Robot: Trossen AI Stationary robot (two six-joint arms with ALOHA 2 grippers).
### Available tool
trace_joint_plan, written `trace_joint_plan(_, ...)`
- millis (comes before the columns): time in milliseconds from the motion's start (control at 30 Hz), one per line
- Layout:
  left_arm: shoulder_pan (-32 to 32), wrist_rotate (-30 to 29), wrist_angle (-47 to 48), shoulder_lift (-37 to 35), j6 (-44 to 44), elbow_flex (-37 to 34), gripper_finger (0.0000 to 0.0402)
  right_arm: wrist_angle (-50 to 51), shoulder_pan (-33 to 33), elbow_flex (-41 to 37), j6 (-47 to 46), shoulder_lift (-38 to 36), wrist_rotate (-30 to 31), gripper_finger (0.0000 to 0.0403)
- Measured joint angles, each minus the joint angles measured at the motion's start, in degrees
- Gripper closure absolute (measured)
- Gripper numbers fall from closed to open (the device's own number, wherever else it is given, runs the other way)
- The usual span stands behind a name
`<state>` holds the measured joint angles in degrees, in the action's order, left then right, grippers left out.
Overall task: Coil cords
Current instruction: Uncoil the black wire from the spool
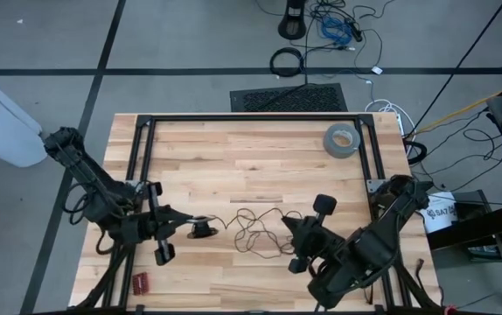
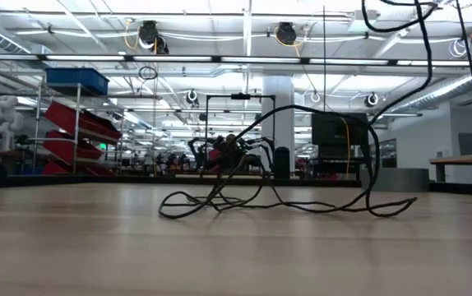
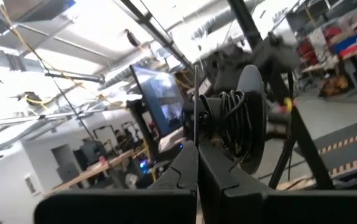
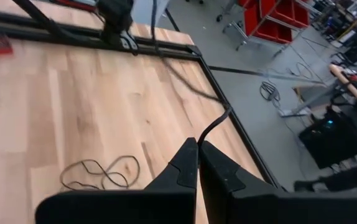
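The left gripper [image 3: 197, 152] is clenched on the rim of the thin black wire's spool. The right gripper [image 4: 198, 149] is clenched on this wire, and loose loops lie on the table [image 1: 233, 149] between both grippers.

light: bright overhead strips [image 2: 244, 37] | glare: washed-out ceiling, left wrist view | blur: near counter [image 2: 236, 255] soft, low view | shadows: faint

The thin black wire [image 2: 302, 205] lies in loose loops on the wooden table [image 2: 96, 247]. It rises past a dark clump [image 2: 228, 148] and out of view. That clump is not a pincer tip. Beneath it the loops spread to both sides. Behind it stand red bins [image 2: 71, 131] and a pillar [image 2: 281, 123].
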<state>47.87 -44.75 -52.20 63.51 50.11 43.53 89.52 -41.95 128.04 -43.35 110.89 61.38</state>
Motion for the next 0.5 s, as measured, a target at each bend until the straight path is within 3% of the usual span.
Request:
trace_joint_plan(167, 0.7, 0.4, 0.0, -0.3, 1.2, 0.0, 0.0402, 0.5, 1.1, -5.2, -1.5, 0.0, -2.7, 0.0403)
trace_joint_plan(300, 1.6, -1.3, -0.1, -1.1, 1.7, 0.0, 0.0402, 0.4, 2.1, -8.9, -1.1, 0.0, -8.2, 0.0403)
trace_joint_plan(500, 3.7, -9.5, 0.1, -2.4, 2.2, 0.0, 0.0402, 0.5, 2.5, -15.3, -0.1, 0.0, -14.9, 0.0403)
